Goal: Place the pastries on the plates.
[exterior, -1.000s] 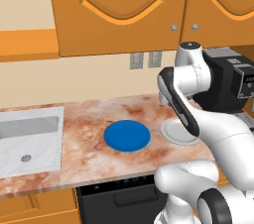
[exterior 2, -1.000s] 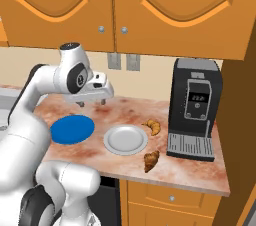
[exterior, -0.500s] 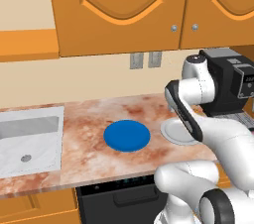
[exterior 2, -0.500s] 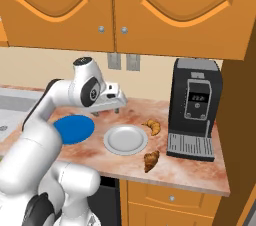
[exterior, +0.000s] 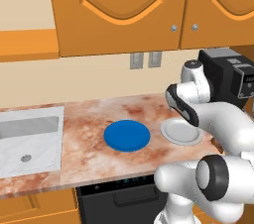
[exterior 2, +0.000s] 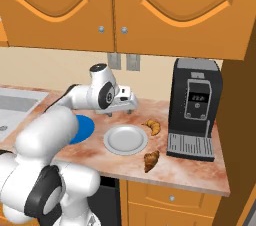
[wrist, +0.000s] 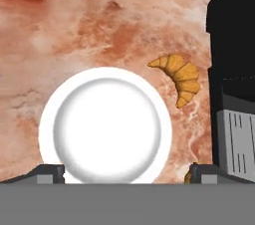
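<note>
Two golden-brown croissants lie on the counter. One croissant [exterior 2: 153, 126] [wrist: 180, 78] rests between the pale grey-white plate [exterior 2: 125, 139] [wrist: 105, 127] [exterior: 181, 132] and the coffee machine. The other croissant [exterior 2: 151, 160] lies near the counter's front edge, right of that plate. The bright blue plate [exterior: 127, 135] [exterior 2: 86, 129] sits to the white plate's left, partly behind my arm in the right base view. My gripper [exterior 2: 120, 112] [wrist: 127, 174] hovers open above the back rim of the white plate, holding nothing, its fingertips [wrist: 47, 173] spread wide.
A black coffee machine [exterior 2: 195, 107] [exterior: 228, 77] [wrist: 234, 79] stands at the counter's right end, close to the croissants. A sink [exterior: 27, 139] is set into the counter at the far left. Wooden cupboards [exterior 2: 130, 5] hang above.
The arm has swung right, from over the blue plate to over the white plate, and the hand has moved lower. The jaws stayed open.
</note>
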{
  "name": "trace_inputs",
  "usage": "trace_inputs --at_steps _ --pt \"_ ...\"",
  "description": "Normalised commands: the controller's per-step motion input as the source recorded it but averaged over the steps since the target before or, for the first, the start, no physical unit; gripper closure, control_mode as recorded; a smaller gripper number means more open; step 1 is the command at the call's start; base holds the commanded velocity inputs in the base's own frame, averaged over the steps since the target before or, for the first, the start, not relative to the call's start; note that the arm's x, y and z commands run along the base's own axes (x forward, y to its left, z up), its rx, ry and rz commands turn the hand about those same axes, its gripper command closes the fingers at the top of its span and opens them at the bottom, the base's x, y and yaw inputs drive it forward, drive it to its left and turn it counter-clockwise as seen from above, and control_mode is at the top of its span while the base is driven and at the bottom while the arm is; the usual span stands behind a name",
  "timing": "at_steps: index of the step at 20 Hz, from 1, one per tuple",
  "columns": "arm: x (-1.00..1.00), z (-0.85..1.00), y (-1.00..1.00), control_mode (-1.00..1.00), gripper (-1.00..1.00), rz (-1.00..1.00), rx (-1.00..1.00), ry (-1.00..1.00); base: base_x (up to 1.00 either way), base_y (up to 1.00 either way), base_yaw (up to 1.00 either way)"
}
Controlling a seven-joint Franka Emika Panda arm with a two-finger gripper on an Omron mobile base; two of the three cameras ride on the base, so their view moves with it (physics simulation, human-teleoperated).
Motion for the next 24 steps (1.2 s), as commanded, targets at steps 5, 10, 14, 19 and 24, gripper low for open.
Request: trace_inputs --at_steps 5,10,14,19,24 --pt "0.48 -0.20 -0.32 -1.00 -1.00 -0.05 0.00 0.03 0.00 0.00 0.00" --pt "0.39 -0.27 -0.26 -1.00 -1.00 -0.05 0.00 0.04 0.00 0.00 0.00" --pt "0.34 -0.34 -0.28 -1.00 -1.00 -0.05 0.00 0.01 0.00 0.00 0.00" --pt "0.32 -0.29 -0.28 -1.00 -1.00 -0.04 0.00 0.02 0.00 0.00 0.00" --pt "0.25 -0.30 -0.22 -1.00 -1.00 -0.03 0.00 0.01 0.00 0.00 0.00"
